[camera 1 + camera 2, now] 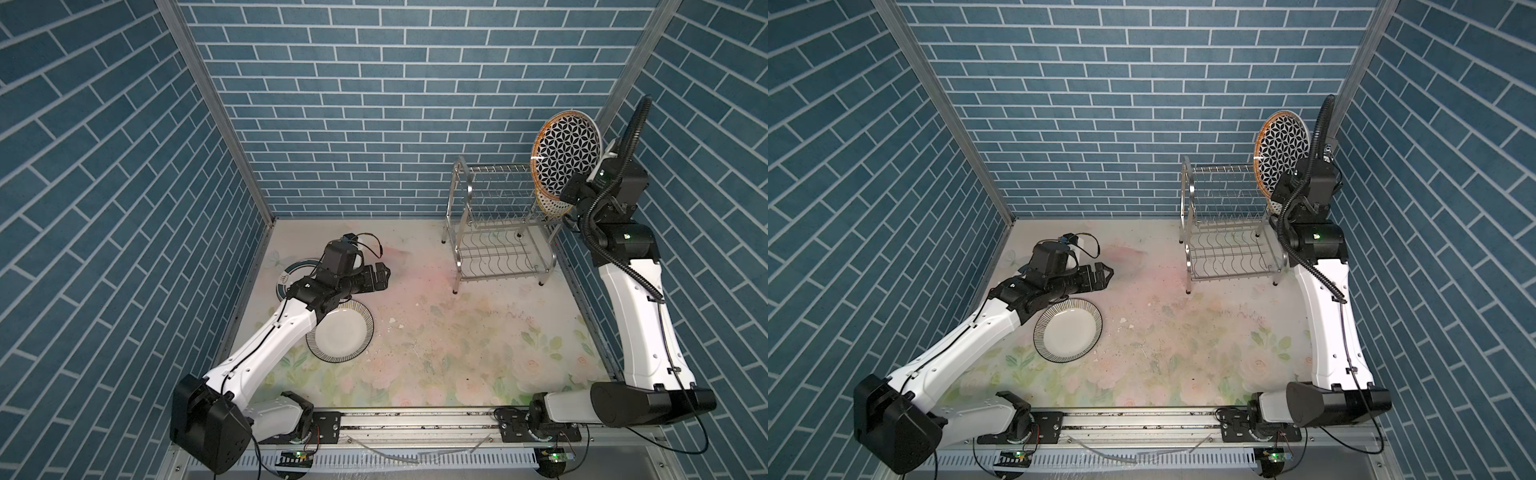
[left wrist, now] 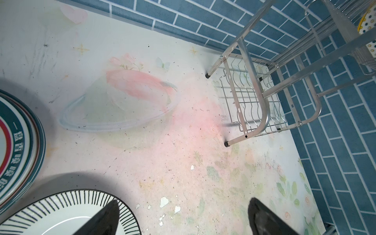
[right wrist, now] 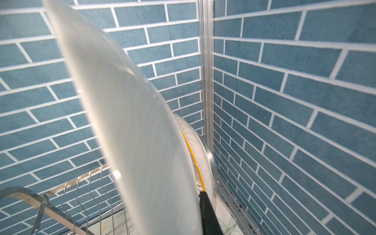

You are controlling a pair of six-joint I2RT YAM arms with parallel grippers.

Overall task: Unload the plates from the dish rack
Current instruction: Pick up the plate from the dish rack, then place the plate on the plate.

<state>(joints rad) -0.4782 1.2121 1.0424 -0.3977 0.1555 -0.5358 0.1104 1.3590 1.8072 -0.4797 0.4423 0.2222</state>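
**Lattice plate up out of rack, in my R grip**

The lattice plate (image 1: 565,153) stands on edge, nearly upright, above the right end of the dish rack (image 1: 470,191). Its patterned face is turned toward the table's middle and its plain back toward the corner wall. In my right wrist view that white back (image 3: 122,122) cuts a broad band across the frame. My right gripper (image 1: 573,192) is clamped on its lower rim, on the side nearest my right arm, so the plate rises up and away from the jaws. I can't tell whether its bottom edge is fully clear of the top-tier wires.

One more plate sits just behind and below it at that end of the rack, w/ a yellow-dotted rim (image 1: 550,205). The other slots look empty in both top views.

Well apart, across the table (image 1: 436,332), my left gripper (image 1: 380,278) hangs low w/ jaws wide apart and nothing between them. Beside it lie the striped plate (image 1: 345,336), flat, and a teal-band stack (image 1: 299,272), partly hidden by the arm.

What the next move turns on, as I judge it:
- The plate is vertical and the landing spot is flat, so my wrist has to roll it face-up on the way down.
- The unloaded plates are on the left arm's side and the rack is on the right's. The R arm carries across, or sets down nearer.
- A rim-only pinch on a tall plate gives lots of leverage, so I'd go slow.
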